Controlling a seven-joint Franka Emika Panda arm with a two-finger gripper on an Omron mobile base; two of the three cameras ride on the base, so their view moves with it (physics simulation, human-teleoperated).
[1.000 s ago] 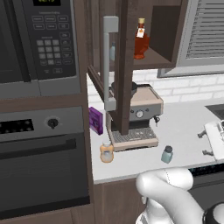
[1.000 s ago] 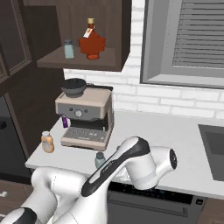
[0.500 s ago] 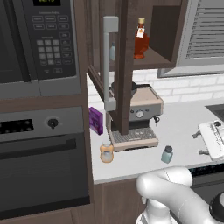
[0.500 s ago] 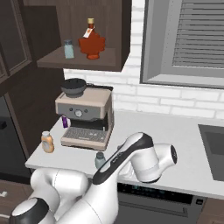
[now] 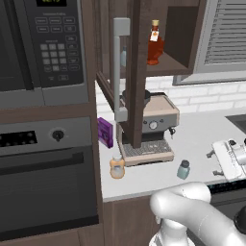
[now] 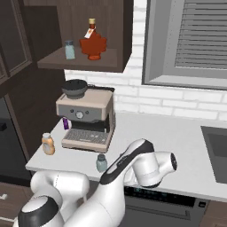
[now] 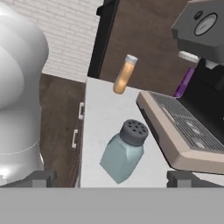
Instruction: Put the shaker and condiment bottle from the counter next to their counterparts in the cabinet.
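The shaker (image 5: 183, 169) (image 6: 101, 163) stands on the white counter (image 5: 197, 137) in front of the coffee machine. It looms close in the hand view, the shaker (image 7: 124, 151) lying between my wide-apart fingertips (image 7: 41, 178). My gripper (image 7: 113, 179) (image 5: 212, 163) is open, level with the shaker and to its right, not touching it. The condiment bottle (image 5: 116, 166) (image 6: 48, 144) (image 7: 124, 75) stands further left near the counter's end. In the open cabinet (image 6: 84, 60), the red-orange bottle (image 6: 92, 42) (image 5: 154, 43) and a pale shaker (image 6: 69, 49) sit on the shelf.
A coffee machine (image 5: 149, 127) (image 6: 86, 117) (image 7: 183, 131) stands under the cabinet, with a purple box (image 5: 105, 132) beside it. The cabinet door (image 5: 137, 67) with its grey handle (image 5: 120, 67) hangs open. Microwave (image 5: 43, 48) and oven (image 5: 48, 182) lie left; a sink (image 6: 217, 150) lies right.
My hand has slid left along the counter's front toward the shaker, and the arm's elbow has shifted with it. The shaker and the bottle have not moved.
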